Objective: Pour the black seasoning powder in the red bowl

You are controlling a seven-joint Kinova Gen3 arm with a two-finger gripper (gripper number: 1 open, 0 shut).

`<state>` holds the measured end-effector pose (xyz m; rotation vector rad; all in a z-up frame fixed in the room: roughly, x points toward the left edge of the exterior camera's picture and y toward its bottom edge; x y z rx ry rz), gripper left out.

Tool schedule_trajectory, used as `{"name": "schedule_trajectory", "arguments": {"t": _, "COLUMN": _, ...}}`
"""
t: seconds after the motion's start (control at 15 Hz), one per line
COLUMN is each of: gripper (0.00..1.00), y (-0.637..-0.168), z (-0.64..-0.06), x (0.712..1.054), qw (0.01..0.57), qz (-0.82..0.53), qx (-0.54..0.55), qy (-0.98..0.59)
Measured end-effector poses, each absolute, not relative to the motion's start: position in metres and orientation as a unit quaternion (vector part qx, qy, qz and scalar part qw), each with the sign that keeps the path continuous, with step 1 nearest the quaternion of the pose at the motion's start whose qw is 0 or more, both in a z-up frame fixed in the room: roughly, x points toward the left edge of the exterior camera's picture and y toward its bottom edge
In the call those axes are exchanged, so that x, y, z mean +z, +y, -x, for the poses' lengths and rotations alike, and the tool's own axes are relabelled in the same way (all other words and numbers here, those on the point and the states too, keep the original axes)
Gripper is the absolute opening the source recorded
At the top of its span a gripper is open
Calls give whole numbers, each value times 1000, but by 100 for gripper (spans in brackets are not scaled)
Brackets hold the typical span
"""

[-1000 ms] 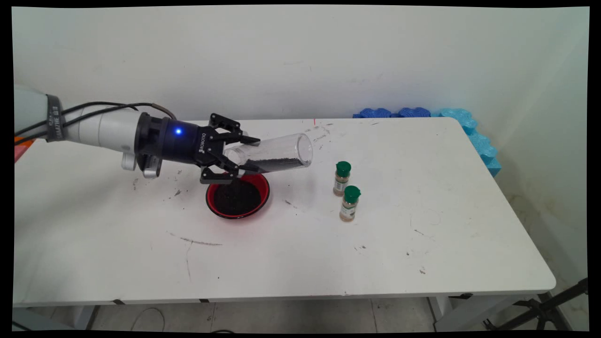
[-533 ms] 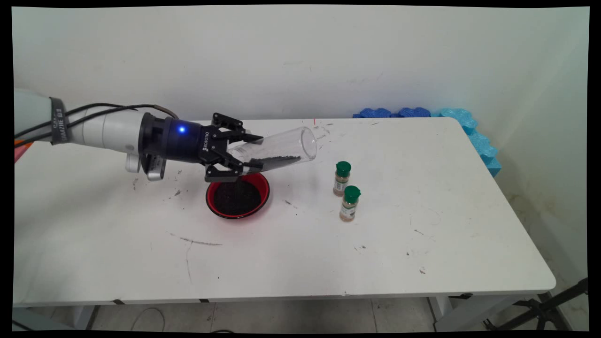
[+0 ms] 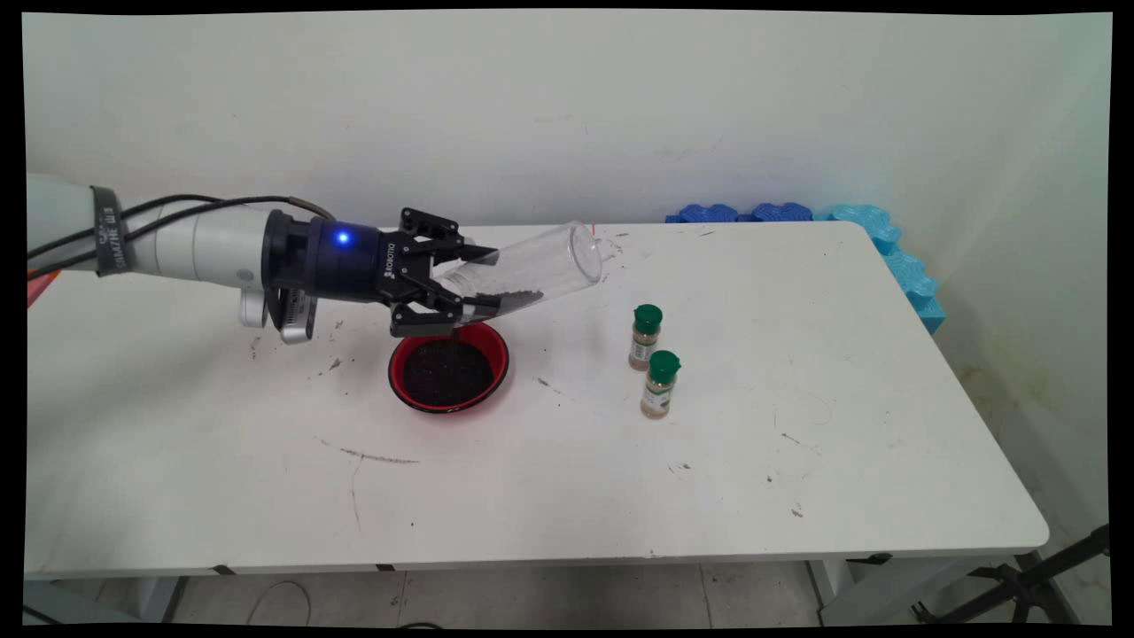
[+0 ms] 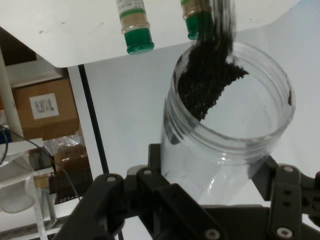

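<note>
My gripper (image 3: pixel 465 283) is shut on a clear plastic jar (image 3: pixel 532 270), gripping it near its mouth. The jar lies tilted, closed end raised to the right, mouth down over a red bowl (image 3: pixel 500 354). Black granules (image 3: pixel 505 299) lie along the jar's lower side and fall in a thin stream into the bowl, which holds a dark heap (image 3: pixel 446 370). In the hand view the jar (image 4: pixel 225 150) sits between the fingers of the gripper (image 4: pixel 220 175), with granules (image 4: pixel 205 80) spilling over its rim.
Two small green-capped spice bottles (image 3: pixel 646 337) (image 3: pixel 661 384) stand upright right of the bowl; they also show in the hand view (image 4: pixel 134 25) (image 4: pixel 195 20). Blue foam pieces (image 3: pixel 797 213) line the table's back right corner. Dark specks dot the white table (image 3: pixel 797 461).
The jar's closed end has risen, steepening the tilt. The granules have slid toward the mouth and fewer are left in the jar. The gripper has shifted slightly right.
</note>
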<state>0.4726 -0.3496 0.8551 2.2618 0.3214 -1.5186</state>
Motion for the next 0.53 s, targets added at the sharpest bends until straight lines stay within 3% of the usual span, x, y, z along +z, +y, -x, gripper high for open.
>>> {"name": "schedule_trajectory", "arguments": {"t": 0.53, "gripper": 0, "y": -350, "z": -470, "x": 858, "qw": 198, "qz": -794, "qx": -559, "qy": 134}}
